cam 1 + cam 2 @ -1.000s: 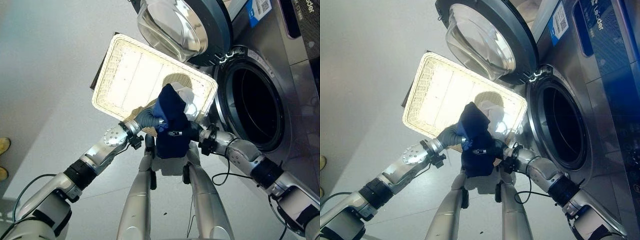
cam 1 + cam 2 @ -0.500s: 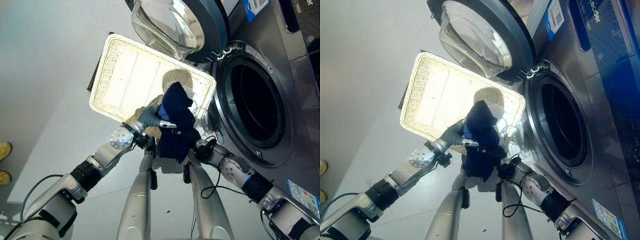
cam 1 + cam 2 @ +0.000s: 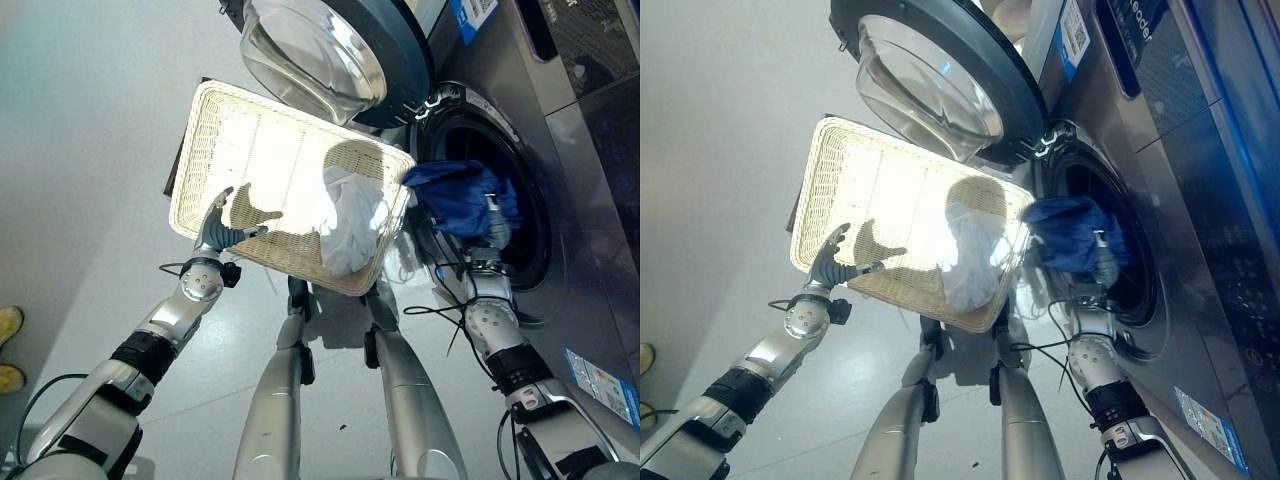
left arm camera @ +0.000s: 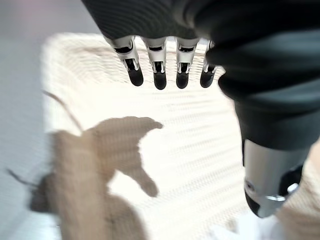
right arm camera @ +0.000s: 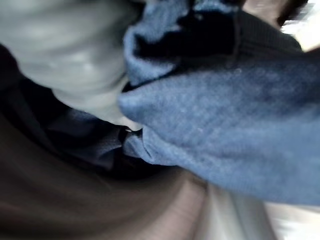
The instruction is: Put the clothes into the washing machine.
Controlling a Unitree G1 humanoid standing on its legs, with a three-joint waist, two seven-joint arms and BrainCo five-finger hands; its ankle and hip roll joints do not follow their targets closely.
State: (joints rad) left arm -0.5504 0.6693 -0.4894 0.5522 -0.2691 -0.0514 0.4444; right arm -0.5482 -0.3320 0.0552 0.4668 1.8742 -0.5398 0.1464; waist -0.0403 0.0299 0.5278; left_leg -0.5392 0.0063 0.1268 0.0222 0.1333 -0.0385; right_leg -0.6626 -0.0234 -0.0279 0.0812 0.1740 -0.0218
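R hand [image 3: 488, 232] grips blue garment [image 3: 455, 195] at washer drum mouth [image 3: 535, 265]; L hand [image 3: 218, 232] open over basket [image 3: 215, 140]; risk: cloth snags on door rim, drops outside.

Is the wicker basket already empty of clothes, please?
No, a white garment lies bunched in the wicker basket, at the end nearest the washing machine.

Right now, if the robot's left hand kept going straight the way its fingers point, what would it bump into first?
Probably the wicker basket: the open left hand hovers over its floor, fingers aimed at the weave. Depth is hard to judge.
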